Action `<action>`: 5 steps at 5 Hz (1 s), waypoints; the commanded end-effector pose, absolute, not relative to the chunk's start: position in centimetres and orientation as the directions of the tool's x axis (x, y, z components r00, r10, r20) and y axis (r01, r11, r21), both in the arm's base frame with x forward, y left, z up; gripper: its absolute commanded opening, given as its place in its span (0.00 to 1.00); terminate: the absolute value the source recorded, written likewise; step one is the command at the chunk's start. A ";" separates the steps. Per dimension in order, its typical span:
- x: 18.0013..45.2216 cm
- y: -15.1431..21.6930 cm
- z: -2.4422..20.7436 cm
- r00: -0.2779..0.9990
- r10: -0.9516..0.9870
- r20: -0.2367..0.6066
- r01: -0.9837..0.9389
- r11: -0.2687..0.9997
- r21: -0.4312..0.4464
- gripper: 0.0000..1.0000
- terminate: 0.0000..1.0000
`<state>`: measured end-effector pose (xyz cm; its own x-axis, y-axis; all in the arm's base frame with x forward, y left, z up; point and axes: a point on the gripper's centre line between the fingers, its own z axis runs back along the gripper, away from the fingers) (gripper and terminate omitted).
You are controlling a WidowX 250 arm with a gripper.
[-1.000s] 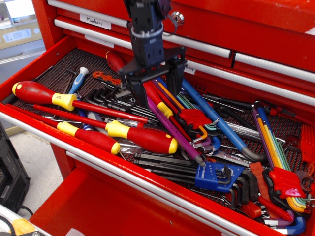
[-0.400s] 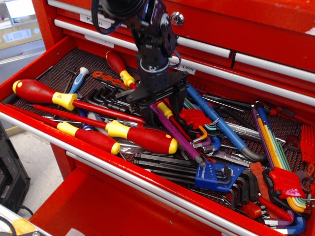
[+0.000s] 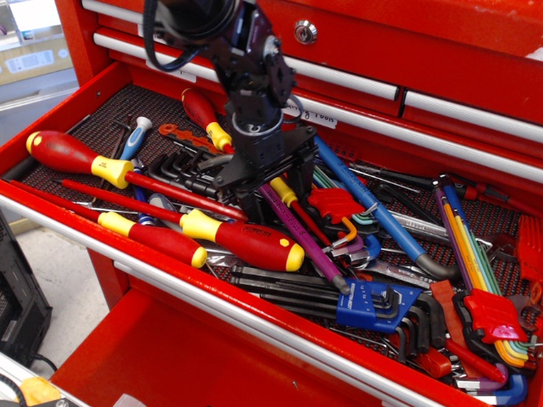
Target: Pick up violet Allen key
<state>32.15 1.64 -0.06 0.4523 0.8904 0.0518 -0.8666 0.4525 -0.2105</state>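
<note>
The violet Allen key (image 3: 310,247) lies slanted in the open tool drawer (image 3: 102,231). It runs from under my gripper down and right to its straight grey tip near the blue key holder. My black gripper (image 3: 273,200) is lowered into the drawer over the key's upper end. Its two fingers stand on either side of the rod, still wider apart than the rod. The top of the key is hidden behind the fingers.
Red-and-yellow screwdrivers (image 3: 244,242) (image 3: 72,156) lie to the left and in front. A long blue L-shaped key (image 3: 374,209) lies right of the violet one. A blue holder of black hex keys (image 3: 370,303) and a rainbow key set (image 3: 475,254) lie further right. Shut red drawers (image 3: 441,59) rise behind.
My gripper has come down from above the tools and tilted, so its fingers now straddle the violet key's upper end. The screwdrivers on the left have shifted slightly.
</note>
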 end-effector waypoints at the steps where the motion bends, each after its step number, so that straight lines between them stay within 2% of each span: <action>1: 32.3 2.3 0.4 0.479 0.875 0.064 -0.850 0.481 -0.215 0.00 0.00; 3: 32.4 2.3 1.0 0.503 0.862 0.053 -0.840 0.503 -0.204 0.00 0.00; 4: 32.9 2.0 2.6 0.521 0.853 0.017 -0.841 0.517 -0.162 0.00 0.00; 5: 33.1 1.9 3.0 0.530 0.847 0.030 -0.836 0.528 -0.145 0.00 0.00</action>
